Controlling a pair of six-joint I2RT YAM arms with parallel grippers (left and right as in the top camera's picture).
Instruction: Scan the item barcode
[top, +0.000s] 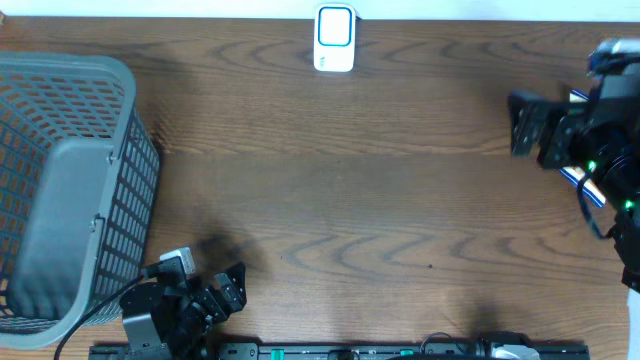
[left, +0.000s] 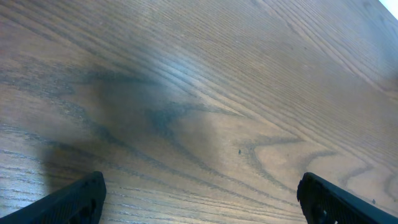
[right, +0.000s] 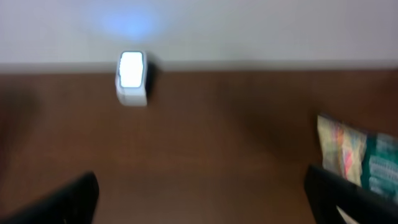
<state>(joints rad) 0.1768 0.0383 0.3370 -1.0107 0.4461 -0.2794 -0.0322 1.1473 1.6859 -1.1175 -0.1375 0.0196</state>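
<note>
**benchrat:** Where's the thing that gets scanned? I see it in two views.

**yam_fan:** Yeah, the overhead view, partly hidden under the right arm, and the right wrist view. It's a packet (right: 359, 155) at the far right edge, lying on the table (top: 400, 200), with its lower part hidden behind one finger of the right claw (right: 202, 200). It looks like a crinkly snack-type bag, pale yellow with pinkish bits on the left and teal-green print on the right. It's way too blurry to make out a barcode or any text.

**benchrat:** And the scanner?

**yam_fan:** The scanner (top: 334, 38) is a little white box with a glowing blue-rimmed face. It's at the far edge of the table, about the middle, well apart from the packet.

**benchrat:** What are the arms doing?

**yam_fan:** The right arm's over at the right side, on the far half, with its claw pointing left across the table. The fingers are spread wide with nothing between them, and they aren't touching the packet. The left arm's folded up at the near left corner, just beside the grey mesh basket (top: 60, 180). The left claw (left: 202, 202) is tipped down over bare wood, also wide open and not gripping anything, with only its shadow under it.
</note>
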